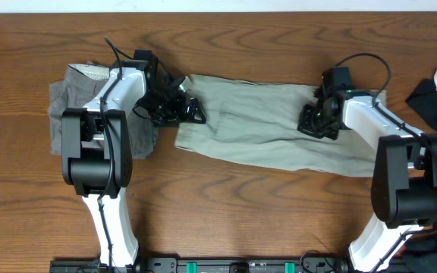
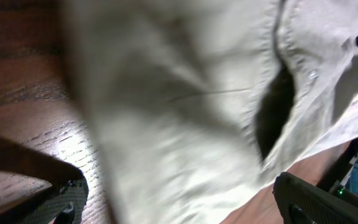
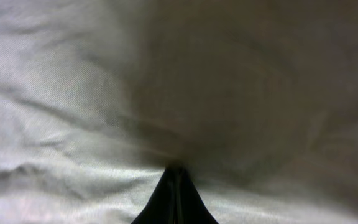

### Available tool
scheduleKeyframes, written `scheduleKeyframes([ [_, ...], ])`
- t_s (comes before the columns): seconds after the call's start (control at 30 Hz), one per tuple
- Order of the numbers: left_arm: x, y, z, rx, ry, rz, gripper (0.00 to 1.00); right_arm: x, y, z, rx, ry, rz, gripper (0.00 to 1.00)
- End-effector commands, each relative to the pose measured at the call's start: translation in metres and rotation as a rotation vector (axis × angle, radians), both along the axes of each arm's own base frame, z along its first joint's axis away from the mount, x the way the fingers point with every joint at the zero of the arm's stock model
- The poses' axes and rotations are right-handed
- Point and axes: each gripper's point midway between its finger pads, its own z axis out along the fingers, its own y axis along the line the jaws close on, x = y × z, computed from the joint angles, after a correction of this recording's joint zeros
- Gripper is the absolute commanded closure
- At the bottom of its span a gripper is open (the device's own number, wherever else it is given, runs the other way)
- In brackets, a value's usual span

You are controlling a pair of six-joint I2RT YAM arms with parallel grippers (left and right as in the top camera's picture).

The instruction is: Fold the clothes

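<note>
Lying at far left of the overhead frame, grey shorts (image 1: 58, 114) sat folded under the left arm, likely finished. Left gripper (image 1: 190, 111) hovered at the left edge of the khaki shorts (image 1: 264, 135), jaws spread wide over the cloth, probably lining up a grab. Khaki shorts lay stretched across centre table (image 1: 226, 45). Right gripper (image 1: 319, 120), right of centre, was closed and pinching the fabric, creases running to its tip, likely to lift for a fold.

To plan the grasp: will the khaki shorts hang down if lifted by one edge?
Probably yes: the khaki shorts lie flat with soft wrinkles, so they look floppy. Pushed, they would likely bunch up rather than slide on the wooden table.
</note>
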Motion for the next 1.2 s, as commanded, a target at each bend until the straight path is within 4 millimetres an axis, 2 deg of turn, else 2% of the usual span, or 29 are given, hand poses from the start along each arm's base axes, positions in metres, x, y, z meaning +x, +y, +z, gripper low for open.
scheduleKeyframes([
  [0.0,-0.026,0.017,-0.048,0.107,0.156,0.024,0.02,-0.042,-0.086,-0.043,-0.357,0.169,-0.076,0.99],
  [0.07,-0.026,0.017,-0.049,0.106,0.155,0.023,0.02,-0.042,-0.086,-0.044,-0.342,0.169,-0.078,0.99],
  [0.27,-0.020,-0.001,-0.045,0.033,0.123,0.015,0.02,-0.040,-0.079,-0.044,-0.332,0.162,-0.052,0.99],
  [0.5,-0.018,-0.036,-0.051,-0.110,0.086,-0.041,0.02,-0.040,-0.078,-0.044,-0.333,0.160,-0.047,0.99],
  [0.6,-0.024,-0.044,-0.065,-0.128,0.109,-0.063,0.02,-0.040,-0.078,-0.044,-0.333,0.161,-0.040,0.99],
  [0.8,-0.035,-0.043,-0.091,-0.124,0.172,-0.060,0.01,-0.040,-0.078,-0.044,-0.333,0.160,-0.025,0.99],
  [1.0,-0.036,-0.056,-0.089,-0.155,0.162,-0.080,0.15,-0.040,-0.078,-0.044,-0.333,0.160,-0.024,0.99],
  [1.17,-0.043,-0.071,-0.090,-0.155,0.159,-0.122,0.37,-0.040,-0.078,-0.044,-0.333,0.160,-0.024,0.99],
])
